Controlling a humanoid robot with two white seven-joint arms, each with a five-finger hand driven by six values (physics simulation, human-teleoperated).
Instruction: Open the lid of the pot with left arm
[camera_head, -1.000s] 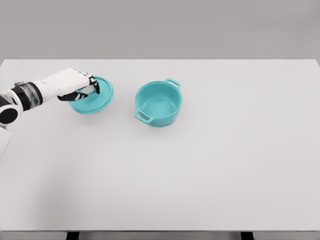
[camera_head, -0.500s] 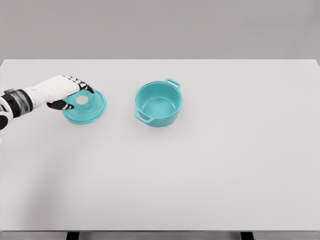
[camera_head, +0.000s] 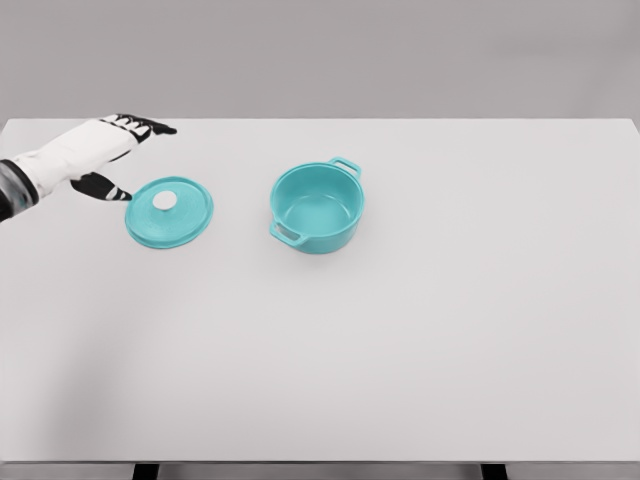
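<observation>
left hand (camera_head: 95, 150): far left of the desk, fingers spread, holding nothing; just beside the lid's far-left edge, apart from it
lid (camera_head: 169, 211): teal, round, lying flat on the desk, knob side up, well left of the pot; task looks done, lid is off
knob (camera_head: 164, 201): small pale disc at lid centre, the only real grab point; looks smooth, so probably slippery in a pinch
lid handling: looks rigid, cast-style, likely some weight for its size; thin rim sits flush on the desk, so an edge grab is poor; take the knob from above with thumb against two fingers
pot (camera_head: 317, 208): teal, open, empty inside, upright near desk centre; two loop handles, one near-left, one far-right
pot handling: stiff, probably heavier than the lid, unlikely to tip
desk (camera_head: 450, 330): plain white, flat; lid could skate on it if nudged sideways
right hand: not in view
</observation>
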